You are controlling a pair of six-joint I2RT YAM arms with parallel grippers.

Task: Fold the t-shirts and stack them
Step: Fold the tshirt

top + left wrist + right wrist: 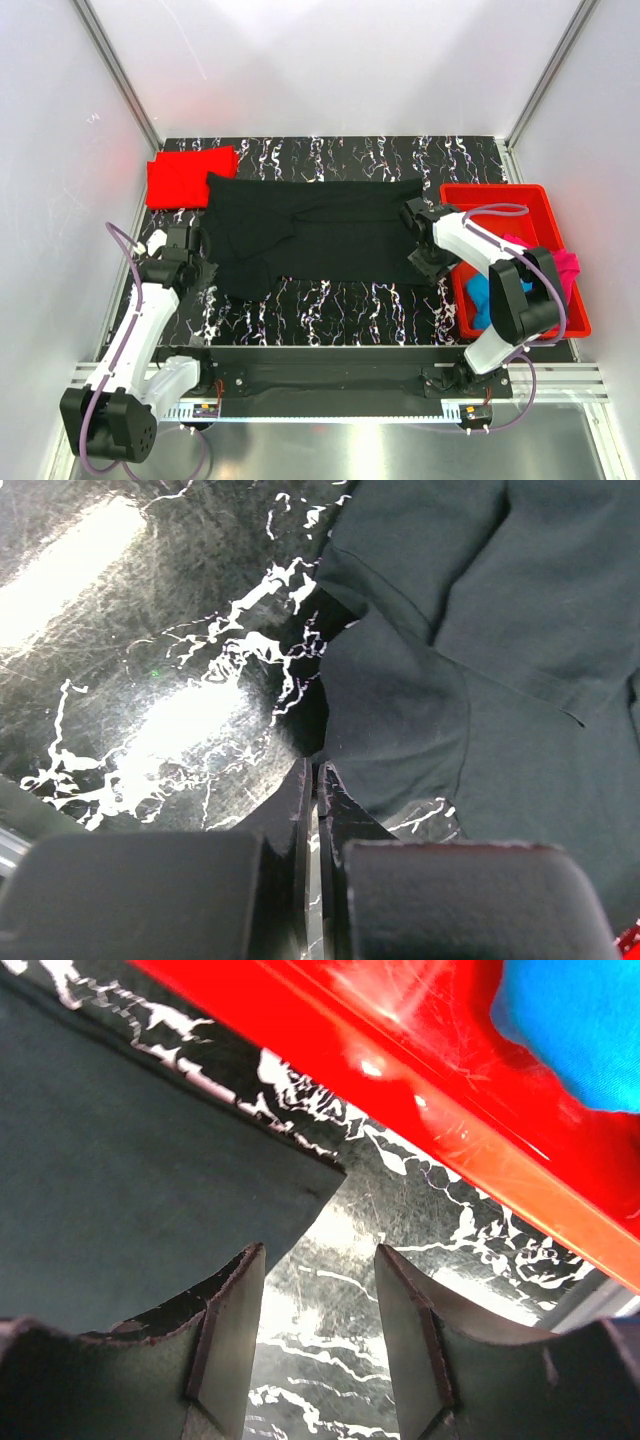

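Note:
The black t-shirt [310,235] lies spread flat across the middle of the table, partly folded, and it also shows in the left wrist view [480,660]. A folded red t-shirt [190,178] lies at the back left. The bright blue t-shirt [478,298] and the magenta t-shirt [566,268] lie in the bin. My left gripper [205,268] is shut, and in its own view [312,780] its tips are at the edge of the black shirt's sleeve, with no cloth seen between them. My right gripper [428,262] is open and low, and in its own view [320,1260] it sits just off the shirt's near right corner [300,1175].
A rigid red plastic bin [545,192] stands at the right edge, and its wall [450,1110] is close beyond my right gripper. The blue t-shirt also shows in the right wrist view [570,1030]. White walls enclose the black marbled table [340,310].

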